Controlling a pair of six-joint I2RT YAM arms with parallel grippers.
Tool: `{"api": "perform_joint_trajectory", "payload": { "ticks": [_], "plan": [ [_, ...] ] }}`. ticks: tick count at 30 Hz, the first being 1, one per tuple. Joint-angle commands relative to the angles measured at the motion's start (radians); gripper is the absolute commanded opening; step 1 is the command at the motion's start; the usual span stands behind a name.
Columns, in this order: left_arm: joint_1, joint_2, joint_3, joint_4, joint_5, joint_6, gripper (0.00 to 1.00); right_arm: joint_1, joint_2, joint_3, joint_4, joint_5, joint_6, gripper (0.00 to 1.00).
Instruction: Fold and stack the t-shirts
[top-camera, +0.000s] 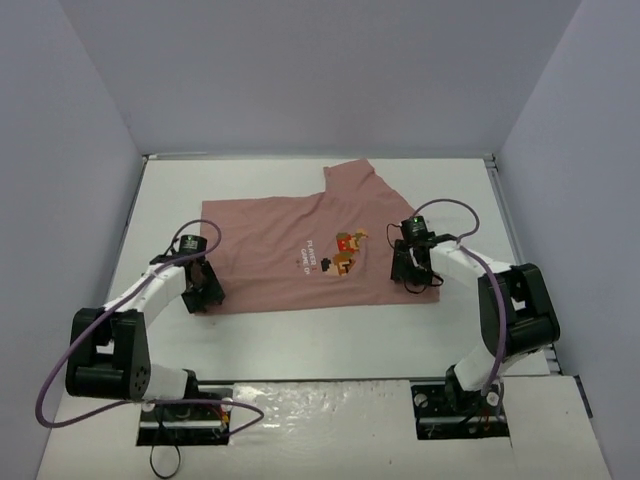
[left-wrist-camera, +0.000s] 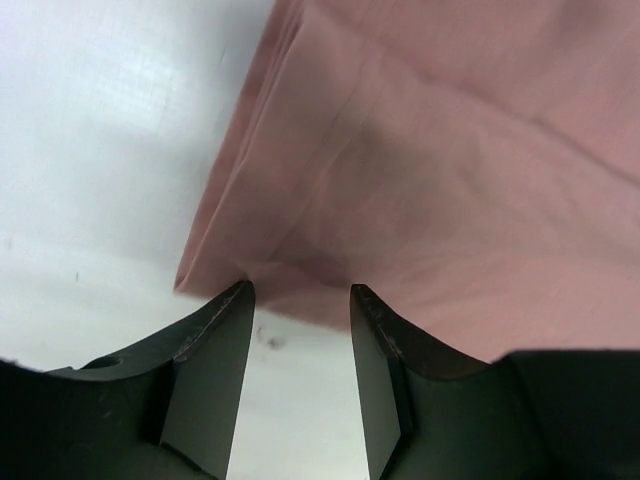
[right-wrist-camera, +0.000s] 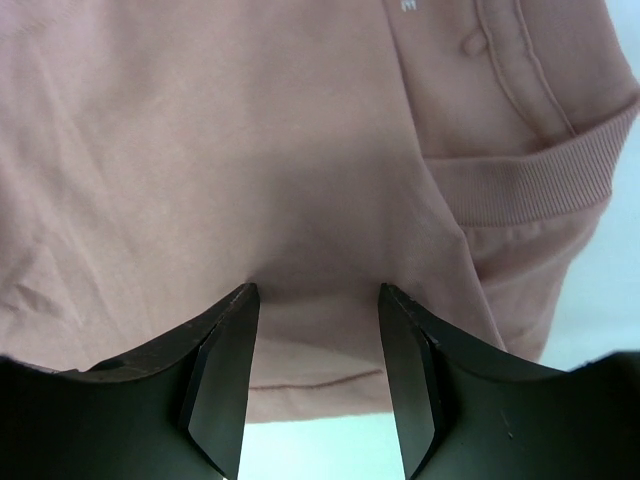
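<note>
Dusty-pink t-shirt (top-camera: 280, 240) lies spread on the white table (top-camera: 300, 340), chest graphic (top-camera: 347, 250) facing up, one sleeve pointing to the far side. Left gripper (left-wrist-camera: 300, 290) sits at the shirt's near left corner, released, with bare table showing between its fingers. Right gripper (right-wrist-camera: 315, 290) rests beside the ribbed collar (right-wrist-camera: 530, 180), also released, its fingers parted over flat cloth.

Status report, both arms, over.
Left gripper open at T-shirt corner. Right gripper open on its near edge. Shirt spread, graphic up. Nothing blocking.
</note>
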Motion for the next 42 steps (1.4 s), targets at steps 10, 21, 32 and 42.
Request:
{"api": "perform_joint_trajectory", "payload": {
  "ticks": [10, 21, 32, 42],
  "plan": [
    [-0.003, -0.209, 0.221, -0.151, 0.062, 0.029, 0.46, 0.061, -0.136, 0.358, -0.258, 0.053, -0.036, 0.50],
    [-0.002, 0.515, 0.903, -0.079, 0.022, 0.209, 0.48, 0.057, 0.476, 0.999, -0.246, 0.030, -0.183, 0.49],
    [0.007, 0.759, 0.955, -0.069, -0.027, 0.206, 0.48, 0.057, 0.672, 0.995, -0.147, 0.037, -0.181, 0.48],
    [0.041, 0.590, 0.535, 0.005, -0.032, 0.129, 0.47, 0.065, 0.455, 0.531, -0.041, 0.078, -0.100, 0.46]
  ]
}}
